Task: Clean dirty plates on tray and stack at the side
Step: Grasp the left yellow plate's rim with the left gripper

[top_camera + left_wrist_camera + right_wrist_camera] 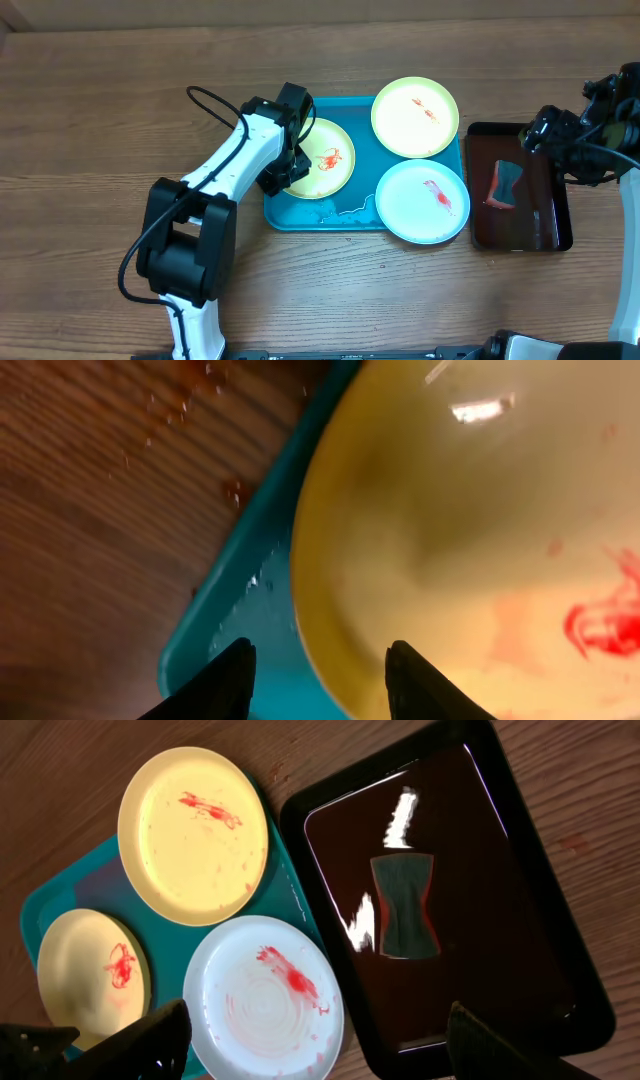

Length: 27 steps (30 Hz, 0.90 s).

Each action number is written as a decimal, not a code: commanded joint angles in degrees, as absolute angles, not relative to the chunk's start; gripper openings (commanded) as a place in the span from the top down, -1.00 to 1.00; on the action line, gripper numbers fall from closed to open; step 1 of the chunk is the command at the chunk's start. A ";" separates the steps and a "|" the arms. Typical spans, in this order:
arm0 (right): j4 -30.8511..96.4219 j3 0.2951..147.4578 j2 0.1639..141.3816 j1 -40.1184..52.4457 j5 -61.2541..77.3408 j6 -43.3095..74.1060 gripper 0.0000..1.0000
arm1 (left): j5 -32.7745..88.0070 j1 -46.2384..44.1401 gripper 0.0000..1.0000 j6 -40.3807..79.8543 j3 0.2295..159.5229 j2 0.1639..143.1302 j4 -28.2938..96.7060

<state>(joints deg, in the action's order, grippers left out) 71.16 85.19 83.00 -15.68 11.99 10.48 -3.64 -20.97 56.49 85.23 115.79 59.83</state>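
Left hand (320, 685): fingers parted narrowly, one on each side of the left rim of the left plate (325, 158); whether either finger touches it I cannot tell
Right hand (320, 1055): spread wide, holding nothing, high over the dark tray (535, 215) at the right
Plates: all three lie on the turquoise tray (365, 215), each smeared red; the far plate (415, 117) and the white-bluish plate (423, 201) sit to the right, close to each other
Sponge (405, 905): flat in the dark tray, not picked up
Slip risk: the rim is shallow and sloped and the tray looks wet, so a shallow pinch would likely let the plate slide out
Push risk: if the lower finger meets the edge instead of going under it, the plate may skate right toward the other two
Tray risk: a finger catching the tray wall (215, 630) could drag the whole tray across the table (100, 100)
Spill risk: tilting the plate once lifted could run sauce onto the table, where reddish specks (180, 400) already show
Arm clash: low for now, since the two hands are well apart
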 commanded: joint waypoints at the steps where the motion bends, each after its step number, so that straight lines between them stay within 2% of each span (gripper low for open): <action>1: 70.85 86.21 83.37 -15.77 11.62 9.54 -0.67 | -8.82 -20.93 0.12 59.40 86.41 116.51 59.29; 10: 70.89 86.19 85.12 -15.77 11.64 9.32 -0.67 | -7.88 -21.04 0.23 59.37 85.03 116.71 57.19; 27: 71.68 86.19 85.12 -15.77 11.18 8.49 -0.67 | -7.81 -21.08 0.25 59.44 82.00 116.71 55.20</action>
<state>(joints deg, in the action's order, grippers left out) 71.68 85.19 85.36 -15.66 11.70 8.97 -6.92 -20.97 58.39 83.11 115.90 55.42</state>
